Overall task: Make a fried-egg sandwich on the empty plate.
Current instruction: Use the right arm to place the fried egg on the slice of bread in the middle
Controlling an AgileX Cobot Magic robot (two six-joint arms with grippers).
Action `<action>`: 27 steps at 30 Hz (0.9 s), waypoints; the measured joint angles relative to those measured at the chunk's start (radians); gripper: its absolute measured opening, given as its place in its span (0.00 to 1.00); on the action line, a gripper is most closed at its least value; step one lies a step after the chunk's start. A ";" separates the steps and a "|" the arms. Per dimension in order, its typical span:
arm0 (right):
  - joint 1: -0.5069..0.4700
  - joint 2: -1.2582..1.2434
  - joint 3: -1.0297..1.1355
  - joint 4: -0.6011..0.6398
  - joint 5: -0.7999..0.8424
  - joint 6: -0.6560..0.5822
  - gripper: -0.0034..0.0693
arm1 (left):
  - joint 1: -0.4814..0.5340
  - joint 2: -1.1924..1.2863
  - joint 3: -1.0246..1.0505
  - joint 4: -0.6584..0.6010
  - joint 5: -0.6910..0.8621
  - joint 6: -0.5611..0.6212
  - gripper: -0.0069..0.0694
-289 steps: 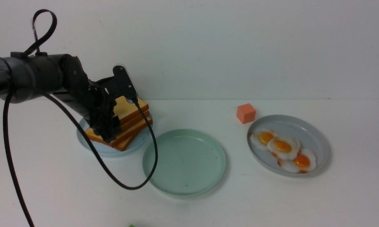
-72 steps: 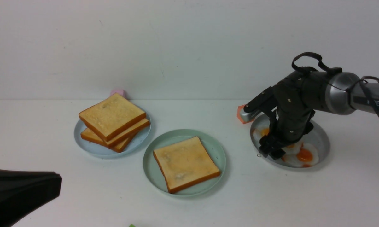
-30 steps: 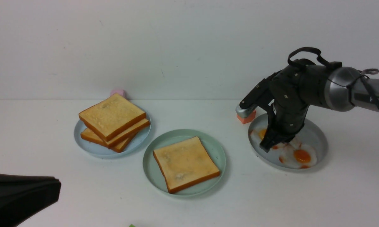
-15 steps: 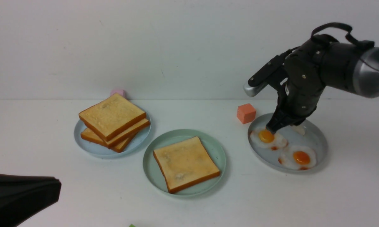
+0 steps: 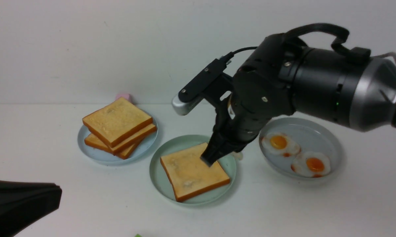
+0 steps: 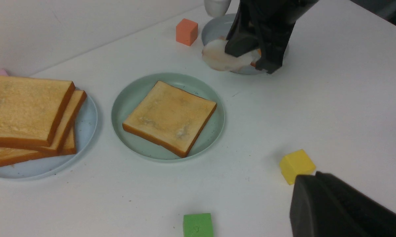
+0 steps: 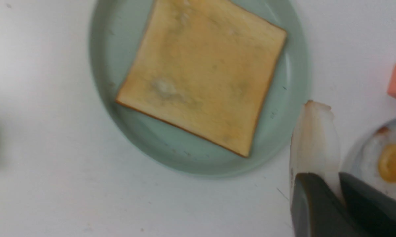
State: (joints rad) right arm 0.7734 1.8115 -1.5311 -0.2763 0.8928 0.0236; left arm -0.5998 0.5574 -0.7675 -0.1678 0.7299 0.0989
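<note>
Right gripper [image 5: 211,160] is clenching one edge of a limp white toy fried egg [image 7: 313,138], hanging it by the rim of the round mint-green plate [image 5: 156,179], which is bearing a square golden-brown toast slice [image 5: 193,171]. Risk: the egg is dangling folded, so releasing here would probably drop it crumpled or off the toast.

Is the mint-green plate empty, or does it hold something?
Not empty. One toast slice lies flat on the mint-green plate; the slice's top is bare.

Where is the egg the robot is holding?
Seen from the right wrist, the egg is pinched in the right gripper, hanging just outside the mint-green plate, on the side toward the grey plate.
</note>
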 joint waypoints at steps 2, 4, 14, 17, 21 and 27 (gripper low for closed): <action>0.013 0.017 0.000 0.000 -0.037 0.002 0.15 | 0.000 0.000 0.000 0.000 0.000 0.000 0.10; 0.014 0.039 0.000 0.000 -0.071 0.009 0.15 | 0.000 0.000 0.000 0.001 -0.001 0.000 0.10; 0.013 0.161 -0.043 -0.037 -0.148 0.023 0.15 | 0.000 0.000 0.000 0.001 -0.019 0.000 0.11; 0.013 0.184 -0.054 -0.072 -0.147 0.023 0.15 | 0.000 0.000 0.000 0.001 -0.020 0.000 0.11; 0.013 0.193 -0.059 -0.100 -0.149 0.023 0.15 | 0.000 0.000 0.000 0.001 -0.021 0.000 0.11; 0.013 0.202 -0.062 -0.117 -0.174 0.023 0.15 | 0.000 0.000 0.000 0.001 -0.021 0.000 0.11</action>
State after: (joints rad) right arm 0.7863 2.0134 -1.5927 -0.3929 0.7189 0.0470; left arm -0.5998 0.5574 -0.7675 -0.1670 0.7089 0.0989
